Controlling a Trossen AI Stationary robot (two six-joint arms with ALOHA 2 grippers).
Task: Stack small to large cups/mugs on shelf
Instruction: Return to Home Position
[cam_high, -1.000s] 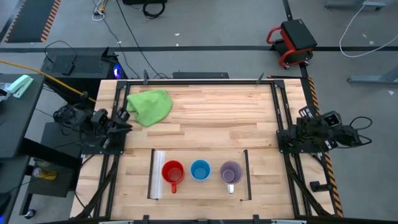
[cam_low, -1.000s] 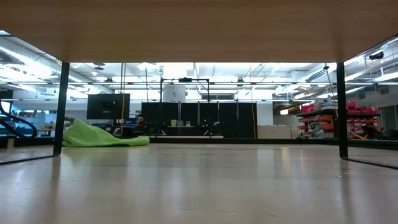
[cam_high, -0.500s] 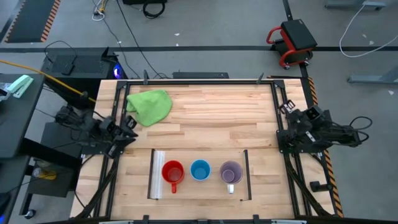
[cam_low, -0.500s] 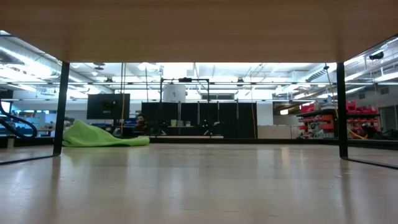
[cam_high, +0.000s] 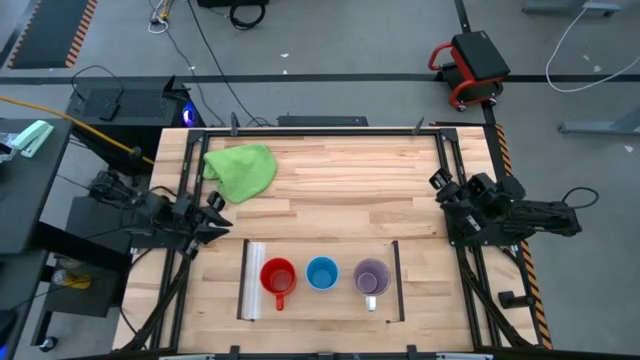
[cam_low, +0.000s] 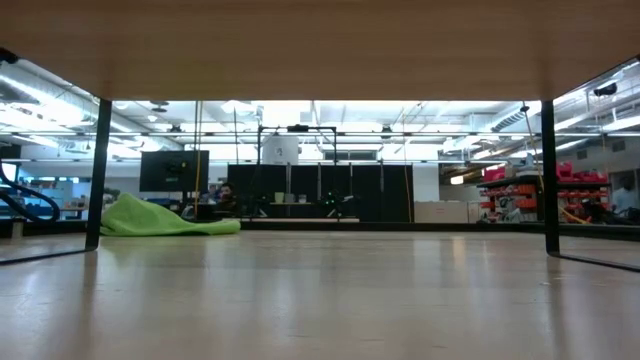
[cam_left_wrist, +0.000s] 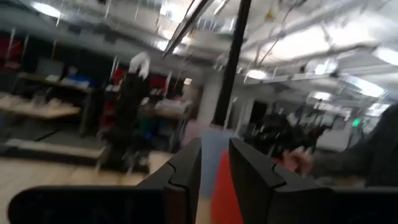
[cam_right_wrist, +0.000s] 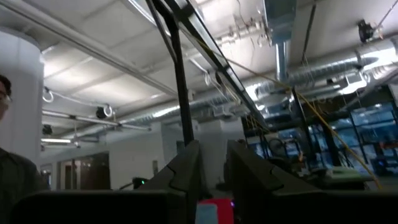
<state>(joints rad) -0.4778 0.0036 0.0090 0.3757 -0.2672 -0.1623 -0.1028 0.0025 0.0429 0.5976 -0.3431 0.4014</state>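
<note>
Three cups stand upright in a row on the light-wood shelf panel (cam_high: 320, 305), between its silvery rail (cam_high: 254, 280) and thin dark rail (cam_high: 396, 280). They are the red mug (cam_high: 277, 276), the light-blue cup (cam_high: 321, 272) and the purple mug (cam_high: 371, 276), whose pale handle points to the near edge. My left gripper (cam_high: 216, 220) hovers over the table's left edge, left of the shelf, and is open. My right gripper (cam_high: 440, 184) hovers by the right edge, above and right of the purple mug, and is part open. Neither touches anything.
A crumpled green cloth (cam_high: 241, 170) lies on the far left part of the table and also shows in the low view as a green cloth (cam_low: 165, 218). Dark frame rails run along the left and right table edges. Bare wood lies between the cloth and the shelf.
Both arms have swung out from their side positions toward the table. The left gripper has moved toward the near edge and to the right. The right gripper has moved to the left and slightly toward the far edge. The cups have stayed put.
</note>
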